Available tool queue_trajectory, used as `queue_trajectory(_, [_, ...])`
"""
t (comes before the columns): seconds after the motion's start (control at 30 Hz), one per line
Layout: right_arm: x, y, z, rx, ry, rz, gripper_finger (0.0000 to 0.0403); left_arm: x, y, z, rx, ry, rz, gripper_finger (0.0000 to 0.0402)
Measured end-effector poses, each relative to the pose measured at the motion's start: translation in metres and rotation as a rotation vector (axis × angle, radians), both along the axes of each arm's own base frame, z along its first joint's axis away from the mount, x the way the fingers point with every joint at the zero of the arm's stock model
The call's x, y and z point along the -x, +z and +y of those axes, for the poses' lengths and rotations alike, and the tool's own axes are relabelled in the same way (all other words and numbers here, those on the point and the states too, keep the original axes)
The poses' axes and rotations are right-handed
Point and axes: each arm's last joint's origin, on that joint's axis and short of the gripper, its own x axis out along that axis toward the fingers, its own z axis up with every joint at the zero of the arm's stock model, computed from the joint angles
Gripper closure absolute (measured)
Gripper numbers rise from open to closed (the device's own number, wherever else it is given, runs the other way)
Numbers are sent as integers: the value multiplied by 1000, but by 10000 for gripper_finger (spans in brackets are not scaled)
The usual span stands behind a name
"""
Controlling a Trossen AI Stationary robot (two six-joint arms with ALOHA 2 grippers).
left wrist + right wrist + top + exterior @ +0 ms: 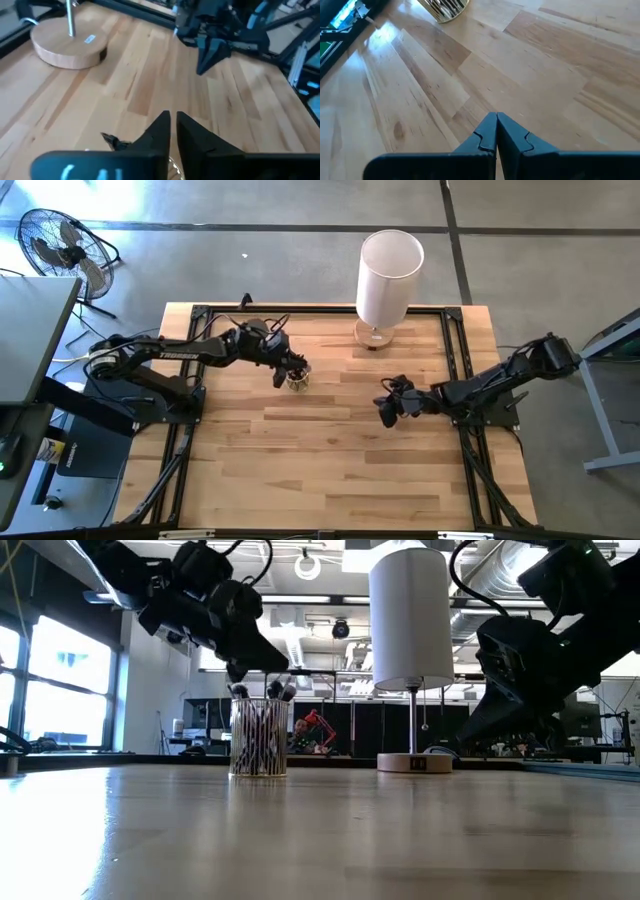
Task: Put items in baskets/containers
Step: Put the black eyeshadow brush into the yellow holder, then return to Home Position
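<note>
A small gold wire cup [259, 738] stands upright on the wooden table and holds several dark makeup brushes [262, 730], bristle tips up. In the high view the cup [297, 379] sits left of the table's middle. My left gripper [239, 672] hangs just above the cup's rim, fingers tilted well toward sideways and shut to a thin slit [173, 131]. One brush tip [112, 142] shows beside its fingers. My right gripper [386, 411] waits shut over bare table right of the middle, away from the cup [445, 9].
A tall white cylinder [389, 276] on a round wooden base [68, 46] stands at the table's far edge, behind and to the right of the cup. Black frame rails [199, 311] run along the table's far, left and right sides. A fan [62, 250] stands on the floor.
</note>
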Motion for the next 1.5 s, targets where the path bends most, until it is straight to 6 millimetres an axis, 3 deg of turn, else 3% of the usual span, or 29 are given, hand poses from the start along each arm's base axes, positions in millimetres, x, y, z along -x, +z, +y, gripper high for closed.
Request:
queue_trajectory(0.4, [-1, 0, -4, 14, -6, 4, 400, -4, 9, 2, -8, 4, 21, 253])
queue_trajectory(0.53, [0, 0, -4, 50, 17, 16, 400, -6, 39, 4, -58, 34, -25, 240])
queue_trajectory(0.67, [-1, 1, -4, 135, 81, 30, 400, -8, 60, 5, -84, 23, 62, 239])
queue_trajectory(0.87, [-3, 3, -4, 183, 68, 7, 400, -6, 98, -7, -121, -23, 241, 270])
queue_trajectory(1.07, [-5, 7, -4, 266, 129, -11, 400, -10, 118, -36, -183, 31, 305, 379])
queue_trajectory(1.33, [-6, 8, -4, 315, 163, -12, 400, -14, 116, -73, -142, -78, 253, 399])
queue_trajectory(1.5, [-6, 8, -3, 328, 182, -11, 400, 8, 95, -85, -131, -49, 176, 400])
